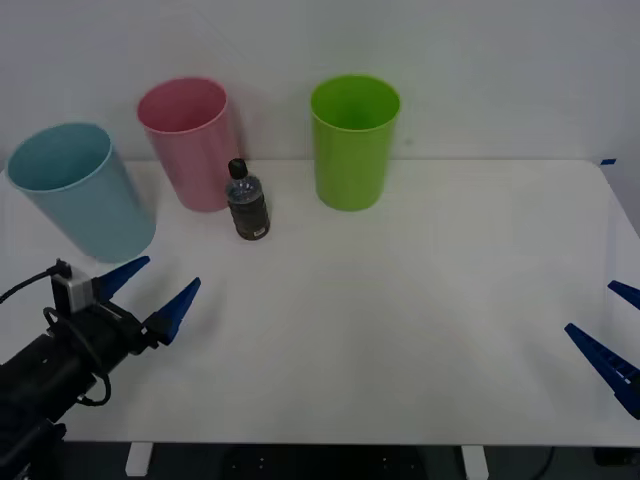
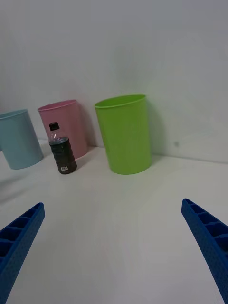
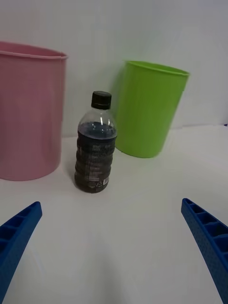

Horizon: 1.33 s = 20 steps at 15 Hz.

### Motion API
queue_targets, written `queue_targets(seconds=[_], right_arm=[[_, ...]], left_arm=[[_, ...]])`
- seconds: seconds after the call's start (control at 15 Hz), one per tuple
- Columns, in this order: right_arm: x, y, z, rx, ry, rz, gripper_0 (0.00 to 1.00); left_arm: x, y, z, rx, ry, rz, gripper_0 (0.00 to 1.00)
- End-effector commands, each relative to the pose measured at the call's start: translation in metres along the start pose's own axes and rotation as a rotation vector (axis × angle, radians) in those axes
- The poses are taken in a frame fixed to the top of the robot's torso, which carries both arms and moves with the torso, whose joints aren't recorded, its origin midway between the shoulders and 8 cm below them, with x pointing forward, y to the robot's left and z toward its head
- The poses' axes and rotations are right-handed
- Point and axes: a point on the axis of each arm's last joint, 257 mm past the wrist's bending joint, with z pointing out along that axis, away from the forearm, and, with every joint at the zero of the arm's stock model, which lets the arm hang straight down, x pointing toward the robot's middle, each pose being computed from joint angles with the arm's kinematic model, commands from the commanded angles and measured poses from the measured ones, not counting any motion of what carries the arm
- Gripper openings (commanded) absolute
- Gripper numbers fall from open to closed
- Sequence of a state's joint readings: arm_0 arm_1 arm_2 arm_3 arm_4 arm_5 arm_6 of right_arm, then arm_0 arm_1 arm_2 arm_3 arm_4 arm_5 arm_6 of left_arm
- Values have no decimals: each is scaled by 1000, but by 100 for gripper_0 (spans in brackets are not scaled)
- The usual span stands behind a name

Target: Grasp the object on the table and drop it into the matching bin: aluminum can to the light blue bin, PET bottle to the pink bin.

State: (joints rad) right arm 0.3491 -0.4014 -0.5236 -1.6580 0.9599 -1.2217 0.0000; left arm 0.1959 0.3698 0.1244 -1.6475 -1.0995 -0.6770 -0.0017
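You have the PET bottle (image 1: 247, 203) standing upright on the table (image 1: 400, 300), toward the far left part of it, just in front of the pink bin (image 1: 188, 140) and a little to that bin's right. Its black cap is on and the dark label wraps the body. From the front view you cannot tell whether bottle and pink bin touch; in the left wrist view a narrow strip of table shows between them.

Your left gripper (image 1: 158, 290) hangs well above the near left part of the table, fingers spread wide and released, nothing between them. It points toward the bottle, which sits well ahead of the fingertips and apart from them. The light blue bin (image 1: 80, 190) stands just beside this gripper, on its outer side, at the table's left edge.

The lime green bin (image 1: 354, 140) stands to the right of the bottle, near the back of the table, clear of it.

Your right gripper (image 1: 612, 335) sits at the near right edge of the table, well away from the bottle, its fingers also spread apart and empty; its wrist camera looks across the table at the three bins and the bottle
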Motion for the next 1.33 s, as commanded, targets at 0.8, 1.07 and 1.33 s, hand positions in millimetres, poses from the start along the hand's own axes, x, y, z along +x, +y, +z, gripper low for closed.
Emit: queue_targets(seconds=[0.8,1.07,1.33], right_arm=[[0,0,0,0,0,0,100],[0,0,0,0,0,0,100],[0,0,0,0,0,0,100]], left_arm=[[25,7,68,-142,36,8,100],[26,13,91,-154,44,20,100],[29,11,116,-173,49,29,100]])
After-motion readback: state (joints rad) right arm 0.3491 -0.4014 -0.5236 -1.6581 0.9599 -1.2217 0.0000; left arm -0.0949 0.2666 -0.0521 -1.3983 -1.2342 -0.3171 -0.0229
